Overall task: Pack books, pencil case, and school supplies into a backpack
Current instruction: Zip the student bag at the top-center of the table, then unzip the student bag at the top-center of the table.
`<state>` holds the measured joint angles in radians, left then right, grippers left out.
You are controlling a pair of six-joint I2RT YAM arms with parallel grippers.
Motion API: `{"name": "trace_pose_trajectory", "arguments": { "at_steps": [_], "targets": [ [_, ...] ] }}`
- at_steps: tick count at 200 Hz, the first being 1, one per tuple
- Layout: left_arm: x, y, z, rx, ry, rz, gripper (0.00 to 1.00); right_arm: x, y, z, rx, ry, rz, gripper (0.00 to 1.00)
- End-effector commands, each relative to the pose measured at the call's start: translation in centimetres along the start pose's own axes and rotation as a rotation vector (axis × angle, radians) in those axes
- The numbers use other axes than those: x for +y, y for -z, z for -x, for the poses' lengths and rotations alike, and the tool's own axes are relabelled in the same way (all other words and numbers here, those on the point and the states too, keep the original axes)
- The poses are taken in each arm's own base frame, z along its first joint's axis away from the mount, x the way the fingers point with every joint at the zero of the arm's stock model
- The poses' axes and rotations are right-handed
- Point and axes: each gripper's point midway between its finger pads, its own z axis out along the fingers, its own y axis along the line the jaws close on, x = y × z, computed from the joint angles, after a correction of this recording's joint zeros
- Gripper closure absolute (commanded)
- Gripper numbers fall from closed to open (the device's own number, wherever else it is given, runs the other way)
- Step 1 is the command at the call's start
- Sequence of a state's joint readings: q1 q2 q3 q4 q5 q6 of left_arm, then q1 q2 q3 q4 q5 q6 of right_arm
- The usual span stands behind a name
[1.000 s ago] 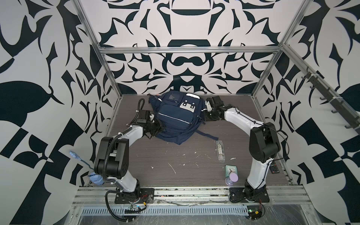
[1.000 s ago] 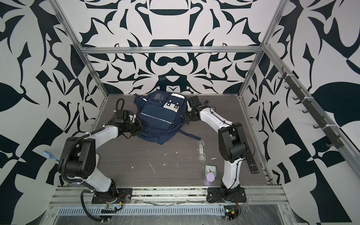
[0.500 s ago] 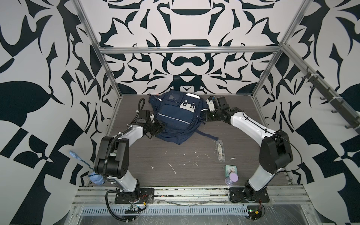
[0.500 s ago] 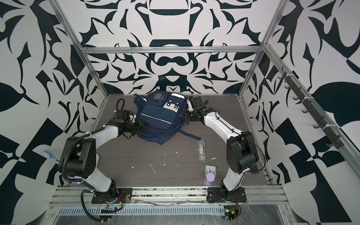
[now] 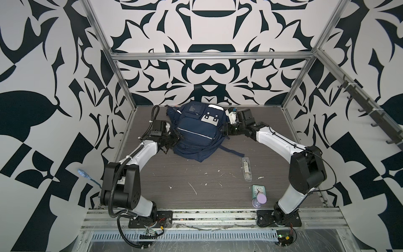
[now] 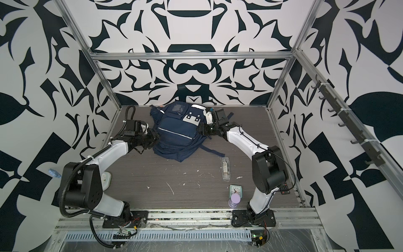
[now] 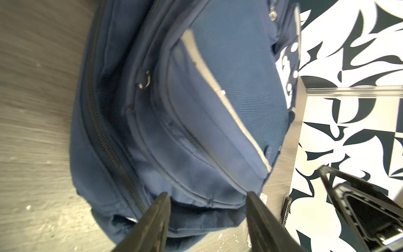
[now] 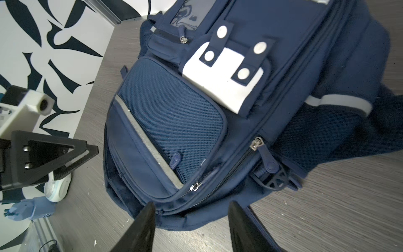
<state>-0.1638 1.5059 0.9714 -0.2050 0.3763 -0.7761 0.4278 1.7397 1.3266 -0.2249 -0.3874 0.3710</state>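
The navy backpack lies front-up at the back of the table, its zips shut as far as I can see. My left gripper is open at its left side, with the backpack hem lying loose between the spread fingers. My right gripper is open at the right side, its tips just short of the backpack corner. The school supplies, a clear packet, lie on the table to the right. The books and the pencil case are out of view.
A mint-green clock and a purple hourglass-shaped thing stand near the front right. A black remote lies by the right arm's base. A white round object sits beside the left arm's shoulder. A backpack strap trails toward the packet.
Both grippers have opened at the backpack's sides. The right arm's elbow has swung outward to the right and toward the front. The backpack has stayed where it was.
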Motion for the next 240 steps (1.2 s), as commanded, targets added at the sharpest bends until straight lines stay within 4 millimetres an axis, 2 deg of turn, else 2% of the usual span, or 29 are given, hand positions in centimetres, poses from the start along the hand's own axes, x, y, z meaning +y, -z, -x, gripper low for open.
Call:
{"name": "trace_pose_trajectory", "arguments": {
  "at_steps": [1, 66, 99, 164, 196, 240],
  "targets": [
    [-0.6, 0.2, 0.0, 0.01, -0.034, 0.008, 0.4, 1.6, -0.9, 1.0, -0.016, 0.005, 0.07, 0.44],
    [-2.9, -3.5, -1.3, 0.093, -0.055, -0.039, 0.38, 1.1, -4.7, 0.9, 0.016, 0.001, 0.084, 0.42],
    [-2.1, -5.2, -1.6, 0.117, -0.025, -0.019, 0.38, 0.4, -5.7, 1.1, 0.017, 0.012, 0.062, 0.41],
    [-0.6, -6.6, -1.6, 0.121, 0.002, 0.02, 0.39, -0.2, -7.2, 1.4, 0.026, 0.03, 0.052, 0.41],
    [-0.5, -7.2, -1.2, 0.117, 0.006, 0.025, 0.43, -0.7, -7.8, -0.1, 0.07, 0.014, 0.058, 0.45],
    [-0.6, -7.6, 0.3, 0.09, 0.008, 0.032, 0.45, -0.6, -7.2, -2.9, 0.123, 0.027, 0.068, 0.5]
  ]
}}
